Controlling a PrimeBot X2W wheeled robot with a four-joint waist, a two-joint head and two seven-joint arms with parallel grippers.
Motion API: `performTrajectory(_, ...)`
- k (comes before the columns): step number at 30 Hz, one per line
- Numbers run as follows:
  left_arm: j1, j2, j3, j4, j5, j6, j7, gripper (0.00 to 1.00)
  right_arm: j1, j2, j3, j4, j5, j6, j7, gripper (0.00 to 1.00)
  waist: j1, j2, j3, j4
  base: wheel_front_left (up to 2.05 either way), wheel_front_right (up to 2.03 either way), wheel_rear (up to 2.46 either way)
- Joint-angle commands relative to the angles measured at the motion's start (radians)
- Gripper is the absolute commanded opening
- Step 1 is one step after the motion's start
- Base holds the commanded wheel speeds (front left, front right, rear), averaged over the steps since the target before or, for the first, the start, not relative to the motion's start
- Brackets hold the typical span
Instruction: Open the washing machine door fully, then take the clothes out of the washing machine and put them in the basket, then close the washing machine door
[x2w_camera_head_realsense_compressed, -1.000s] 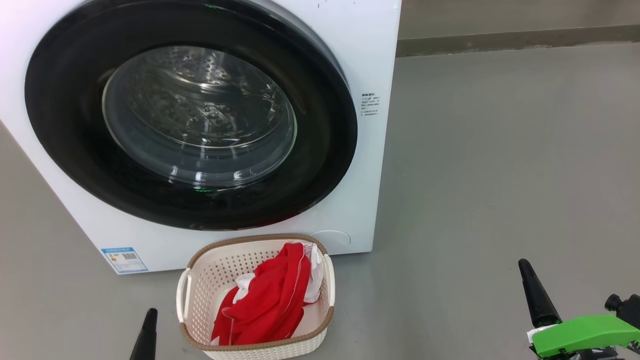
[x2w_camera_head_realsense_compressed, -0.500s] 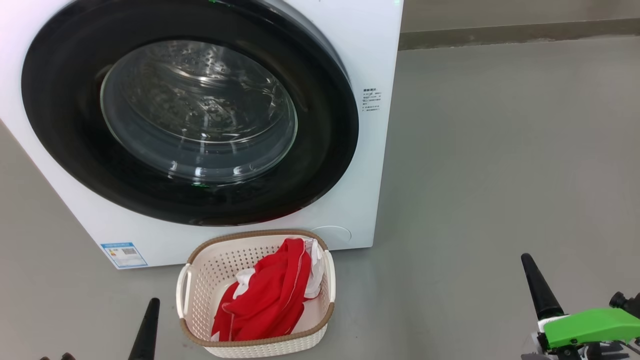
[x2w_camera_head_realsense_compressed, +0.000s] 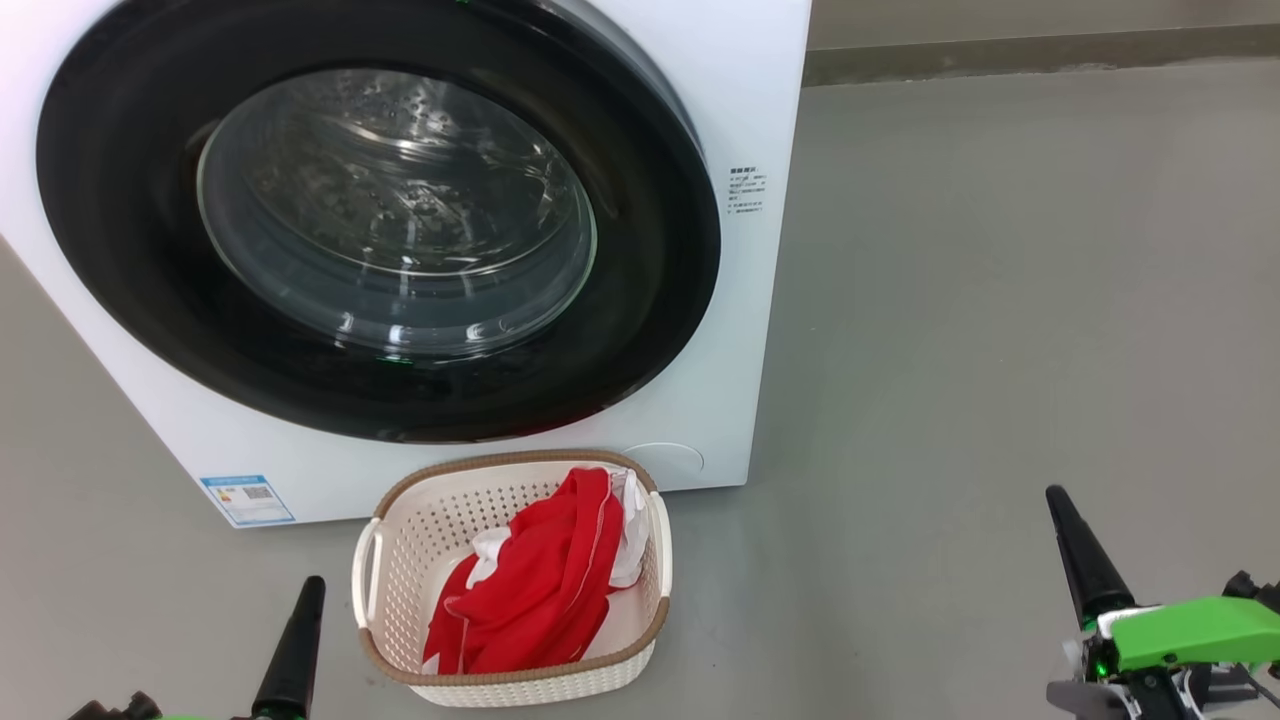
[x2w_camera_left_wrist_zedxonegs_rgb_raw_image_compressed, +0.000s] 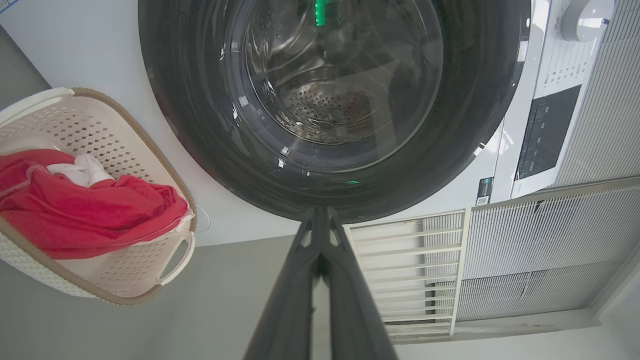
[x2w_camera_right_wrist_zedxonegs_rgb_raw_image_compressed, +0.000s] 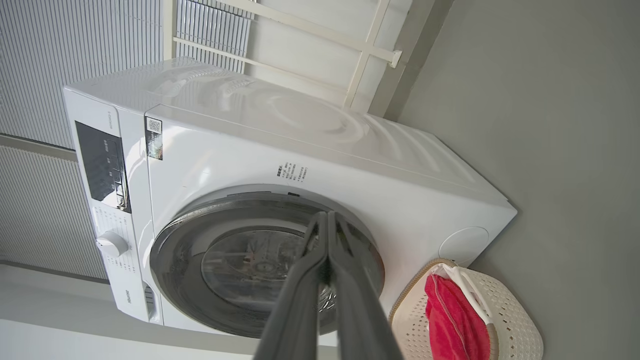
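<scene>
**Clothes in the basket, door shut, both grippers empty**

Nearest, the left gripper (x2w_camera_head_realsense_compressed: 310, 592) and right gripper (x2w_camera_head_realsense_compressed: 1058, 505) sit low on either side, each with its two fingers pressed together on nothing. Between them, nearer the left one, the basket (x2w_camera_head_realsense_compressed: 415, 560) stands on the floor (x2w_camera_head_realsense_compressed: 1000, 300) just in front of the washer (x2w_camera_head_realsense_compressed: 760, 100). The clothes (x2w_camera_head_realsense_compressed: 540, 590) lie heaped in it, red with a white piece showing at the back. They look soft, light and limp, so a pinch on the raised middle bunch would lift them, trailing ends and all. The basket itself seems light and likely to slide if nudged.

Behind it, the door (x2w_camera_head_realsense_compressed: 640, 300) lies flush against the washer's front. It is stiff and hinged, and its glossy black ring looks slippery. A push would go better on the ring than on the bulging glass (x2w_camera_head_realsense_compressed: 400, 210). Which edge carries the catch I cannot tell. Through the glass the drum (x2w_camera_left_wrist_zedxonegs_rgb_raw_image_compressed: 325, 105) appears bare of fabric, so the task looks finished.

The basket stands close under the door and might foul its swing. A blue label (x2w_camera_head_realsense_compressed: 247, 498) sits low on the washer's left. Bare floor runs back to the skirting (x2w_camera_head_realsense_compressed: 1000, 55).
</scene>
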Motion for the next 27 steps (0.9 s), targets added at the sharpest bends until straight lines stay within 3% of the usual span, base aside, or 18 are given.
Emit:
performTrajectory(1, -0.051, 0.006, 0.033, -0.015, -0.038, -0.006, 0.012, 0.00, -0.056, -0.016, 0.013, -0.023, 0.037, -0.001, 0.011, 0.00, -0.0001, -0.0001, 0.002, 0.000, 0.00, 0.00, 0.00)
performTrajectory(15, -0.086, 0.004, 0.037, 0.002, -0.179, -0.007, 0.049, 0.00, -0.081, -0.018, 0.003, -0.014, 0.181, -0.001, 0.049, 0.00, -0.0001, -0.0001, 0.016, 0.003, 0.00, 0.00, 0.00)
performTrajectory(27, -0.086, 0.004, 0.037, 0.002, -0.179, -0.007, 0.049, 0.00, -0.081, -0.018, 0.002, -0.014, 0.181, -0.001, 0.050, 0.00, -0.0001, -0.0001, 0.016, 0.003, 0.00, 0.00, 0.00)
